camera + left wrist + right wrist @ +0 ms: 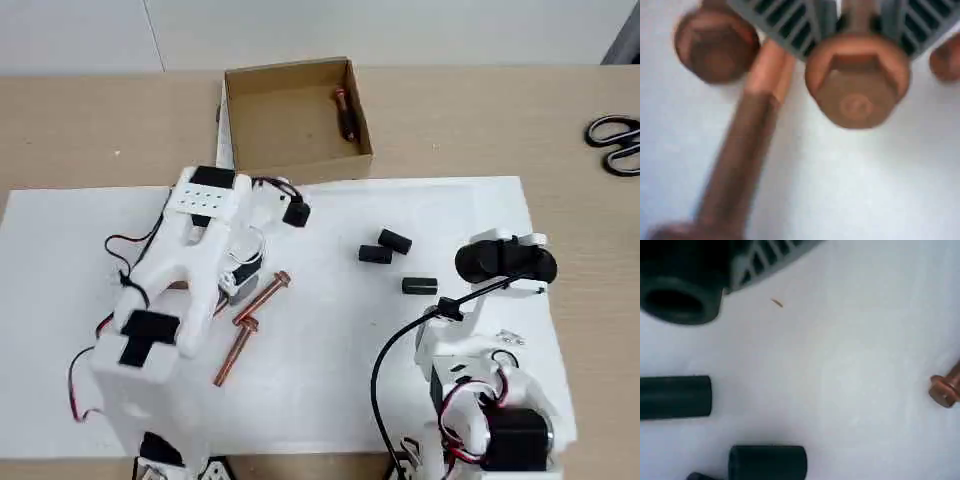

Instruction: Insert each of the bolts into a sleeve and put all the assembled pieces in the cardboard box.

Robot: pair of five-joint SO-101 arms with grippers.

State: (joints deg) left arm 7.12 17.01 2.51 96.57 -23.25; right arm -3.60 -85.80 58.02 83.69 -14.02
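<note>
The left claw [856, 16] is clenched on a copper bolt [857, 82]. The bolt's shaft sits between the ribbed grey jaws and its hexagonal head faces the wrist camera. In the high view this claw [240, 276] is down on the white sheet [330, 390], left of centre. Just to its right lies a loose bolt [265, 297] at a slant. A second loose bolt [234, 354] continues the same line toward the lower left, with its head by the first bolt's tip.

The right claw [715, 267] grasps a black sleeve [680, 302], whose open end is turned toward the wrist camera. In the high view the right arm rises from the lower right of the frame.

Three loose sleeves [376, 255] lie on the sheet right of centre, between the two arms. Two are close together and the third is a little lower and to the right.

The cardboard box [245, 120] stands on the wooden worktop [100, 130] at upper centre, against the sheet's top edge. Inside it, by the right wall, lies an assembled piece [345, 112], a bolt pushed into a dark sleeve.

Scissors [615, 143] rest at the right edge of the frame.
</note>
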